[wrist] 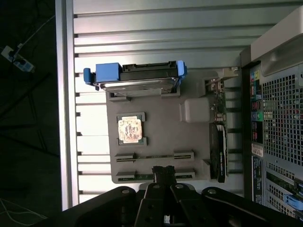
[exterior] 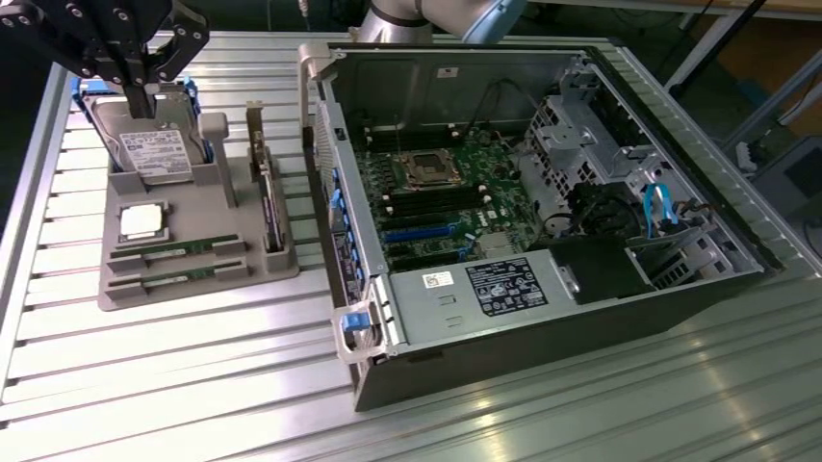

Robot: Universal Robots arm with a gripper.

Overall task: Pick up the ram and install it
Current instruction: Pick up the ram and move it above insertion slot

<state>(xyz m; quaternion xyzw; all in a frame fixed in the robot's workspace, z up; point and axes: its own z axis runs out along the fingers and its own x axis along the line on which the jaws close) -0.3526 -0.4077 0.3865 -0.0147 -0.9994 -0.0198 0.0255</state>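
Exterior view: hand (exterior: 139, 89), fingers shut and empty, hangs above HDD (exterior: 157, 144), which stands at the far end of grey tray (exterior: 192, 289) on tabletop (exterior: 192, 385). First ram stick (exterior: 180, 248) and second ram stick (exterior: 180, 277) lie side by side in slots at tray's near end, well apart from hand. CPU (exterior: 141, 221) sits btwn HDD and ram. Expansion card (exterior: 266, 192) stands on edge on tray's side toward open PC case (exterior: 540, 289), at exterior view's right.

Wrist view: hand (wrist: 163, 171) closed, holding nothing, tip lined up over second ram stick (wrist: 142, 177). First ram stick (wrist: 154, 155) lies btwn it and CPU (wrist: 130, 129). HDD (wrist: 135, 82) is beyond.
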